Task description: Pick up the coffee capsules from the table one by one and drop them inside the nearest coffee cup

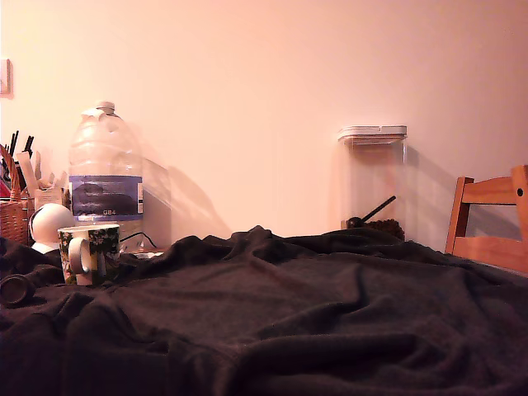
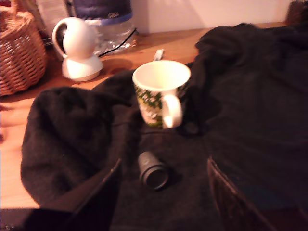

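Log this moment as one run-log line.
gripper: open, empty | coffee capsule: on its side on cloth, ahead of fingers | coffee cup: upright, beyond capsule

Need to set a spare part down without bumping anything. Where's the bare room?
Free: the broad rumpled cloth on the table, between the mug and the wooden chair. Crowded: the exterior view's left, with capsule, water bottle, white ball-shaped object and basket.

Plain wall (image 1: 272, 99) in warm light — wooden chair (image 1: 488, 221).

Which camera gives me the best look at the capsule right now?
The wrist view: the coffee capsule lies on its side on the dark cloth, in front of the mug. In the exterior view the capsule is only a dim shape at the left edge.
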Controlling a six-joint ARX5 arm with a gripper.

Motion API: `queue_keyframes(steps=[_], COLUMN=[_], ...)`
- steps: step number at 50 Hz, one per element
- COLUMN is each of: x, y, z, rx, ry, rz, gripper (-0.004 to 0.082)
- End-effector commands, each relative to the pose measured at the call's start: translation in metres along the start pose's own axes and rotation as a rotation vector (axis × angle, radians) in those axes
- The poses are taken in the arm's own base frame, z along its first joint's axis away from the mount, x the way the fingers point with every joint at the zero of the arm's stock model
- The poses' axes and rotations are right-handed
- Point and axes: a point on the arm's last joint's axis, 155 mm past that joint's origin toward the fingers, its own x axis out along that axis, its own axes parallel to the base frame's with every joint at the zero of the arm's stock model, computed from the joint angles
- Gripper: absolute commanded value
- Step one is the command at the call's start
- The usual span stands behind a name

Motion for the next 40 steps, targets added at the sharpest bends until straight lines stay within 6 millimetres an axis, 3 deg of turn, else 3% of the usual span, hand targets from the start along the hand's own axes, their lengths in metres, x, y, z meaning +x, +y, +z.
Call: queue_keyframes(steps=[1,40], x=[0.004,0.054], y=[0.001,0.005], z=[-0.011,-0.049], rx=[0.005,-0.004], ry=[0.018,0.017], rz=[0.005,0.005], gripper=[0.0516,0.0516])
